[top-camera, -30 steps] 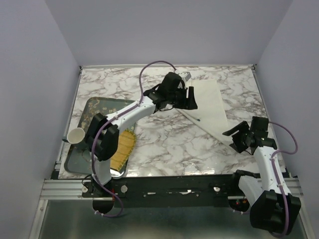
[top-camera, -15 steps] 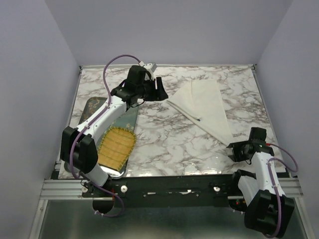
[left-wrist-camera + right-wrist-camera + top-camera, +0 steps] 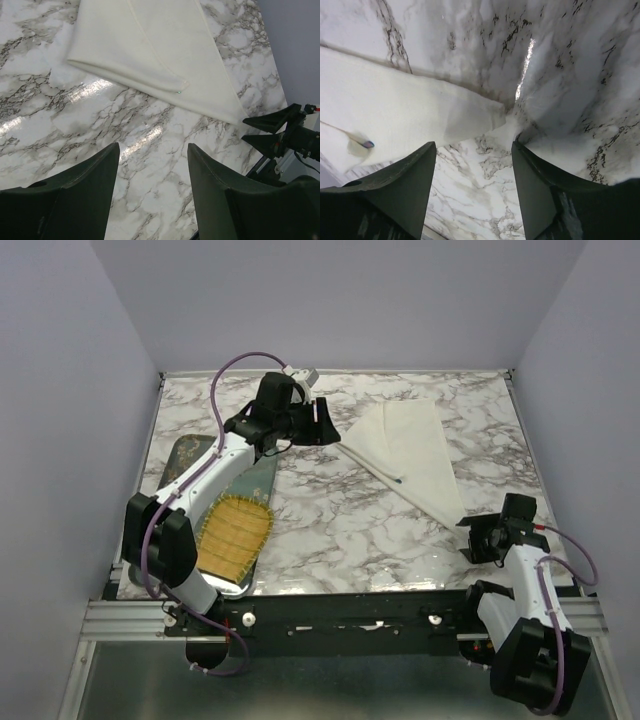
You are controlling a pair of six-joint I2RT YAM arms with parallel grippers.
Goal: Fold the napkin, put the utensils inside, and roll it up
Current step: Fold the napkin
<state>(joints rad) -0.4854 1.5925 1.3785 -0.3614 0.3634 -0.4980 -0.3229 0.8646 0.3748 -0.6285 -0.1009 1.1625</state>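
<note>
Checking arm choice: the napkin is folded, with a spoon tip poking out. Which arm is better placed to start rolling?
Probably the right: the right gripper, open, sits at the near corner tip of the napkin. The left gripper, also open, hovers over bare marble table beside the far-left corner.

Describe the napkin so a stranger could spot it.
Start at the marble table and look to its far right part. A cloth lies there flat, folded to a long triangle: the napkin. It is plain cream-white, unlike the smaller yellow woven mat at the near left.

My left arm [image 3: 215,468] and right arm [image 3: 538,585] wear white shells between bulky black joints; a purple cable [image 3: 222,370] trails each; my fingers [image 3: 75,200] are dark tapered wedges.
</note>
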